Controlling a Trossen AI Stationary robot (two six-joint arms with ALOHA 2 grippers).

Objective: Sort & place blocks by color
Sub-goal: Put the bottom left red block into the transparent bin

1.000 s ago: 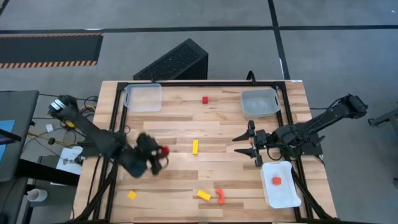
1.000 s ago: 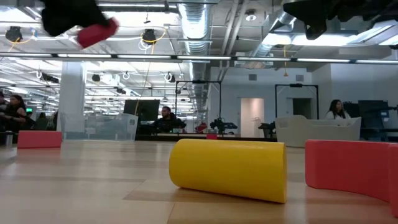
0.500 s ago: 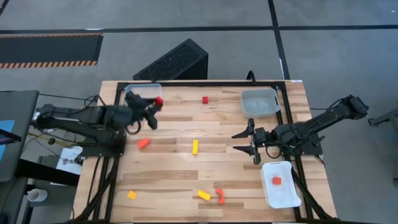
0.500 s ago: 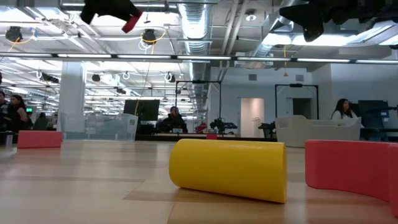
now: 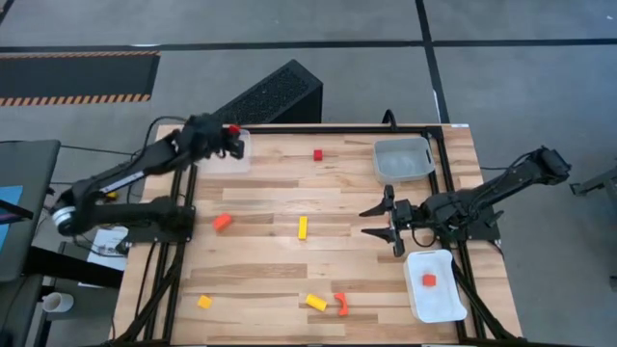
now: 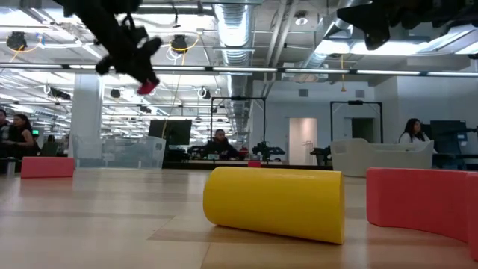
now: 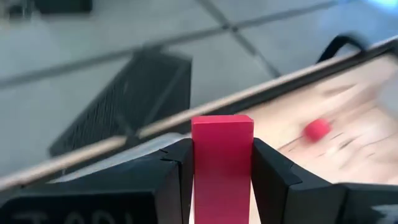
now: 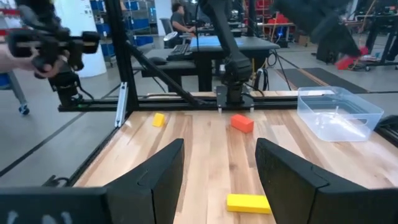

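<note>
My left gripper is shut on a red block high over the far edge of the clear tray at the table's far left. It also shows in the low view. My right gripper is open and empty at mid right, next to the white tray, which holds an orange block. On the table lie a red cube, an orange block, a yellow bar, a yellow cube, a yellow block and an orange curved piece. My left gripper pinches the red block's two opposite sides between its two fingers. The block's free end sticks out beyond the fingertips. In the low view the fingers slant downward, with the block at their lower end. The block is lifted clear of the tray and table.
A grey tray stands at the far right. A black slanted box lies on the floor beyond the far edge. A black frame rail runs around the table. People sit in the room behind.
My left gripper has carried the red block from the table's left middle toward the far edge, to above the far left clear tray, staying shut on it. Its leaving has uncovered the orange block at left middle.
</note>
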